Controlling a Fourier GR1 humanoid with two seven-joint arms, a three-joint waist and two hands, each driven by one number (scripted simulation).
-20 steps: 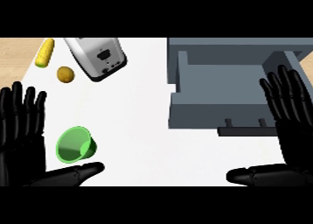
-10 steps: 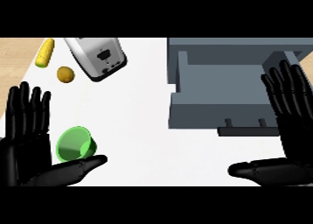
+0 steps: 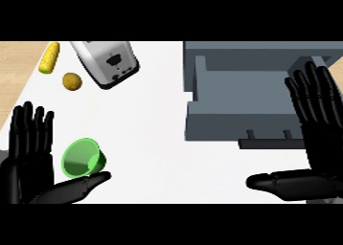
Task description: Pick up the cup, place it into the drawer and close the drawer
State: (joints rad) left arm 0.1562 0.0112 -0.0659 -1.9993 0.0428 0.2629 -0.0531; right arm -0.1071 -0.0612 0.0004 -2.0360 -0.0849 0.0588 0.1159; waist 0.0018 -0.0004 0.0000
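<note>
A green cup [image 3: 85,158] lies tipped on the white counter at the lower left, its mouth toward me. My left hand [image 3: 27,165] is open just left of it, fingers straight up, thumb reaching under the cup's lower edge. The grey drawer [image 3: 224,115] stands pulled open at the upper right, with its dark handle [image 3: 269,141] on the front. My right hand [image 3: 323,143] is open at the right edge, fingers up over the drawer's right side, thumb pointing left.
A silver toaster [image 3: 106,63] lies at the upper left of the counter. Beside it are a brown potato [image 3: 73,81] and a yellow corn cob [image 3: 50,57]. The wooden floor shows beyond the counter's left edge.
My left hand has moved rightward toward the cup, and its thumb now lies right under it. The right hand has barely shifted.
</note>
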